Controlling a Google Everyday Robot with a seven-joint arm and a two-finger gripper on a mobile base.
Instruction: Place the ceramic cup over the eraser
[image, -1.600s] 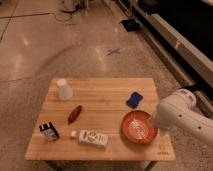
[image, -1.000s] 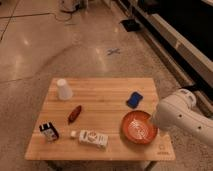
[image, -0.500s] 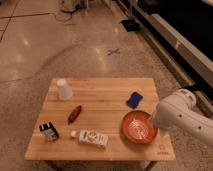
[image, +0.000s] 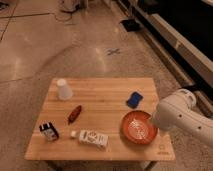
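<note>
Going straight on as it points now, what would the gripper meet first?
Probably the orange bowl: the arm ends at its right rim. The gripper itself is hidden behind the arm, so its heading is unsure.

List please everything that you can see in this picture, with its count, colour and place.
table: 1, light wood, centre of the view
ceramic cup: 1, white, far left corner of the table
eraser: 1, black with white, near left corner
cube: 1, white, tiny, between the eraser and the carton
carton: 1, white with print, lying by the near edge
oblong thing: 1, red-brown, left of the middle
flat pad: 1, blue, right side, behind the bowl
bowl: 1, orange-red, near right corner
cross mark: 1, blue, on the floor beyond the table
arm: 1, white, at the table's right side, covering the bowl's right rim
gripper: not in view
</note>
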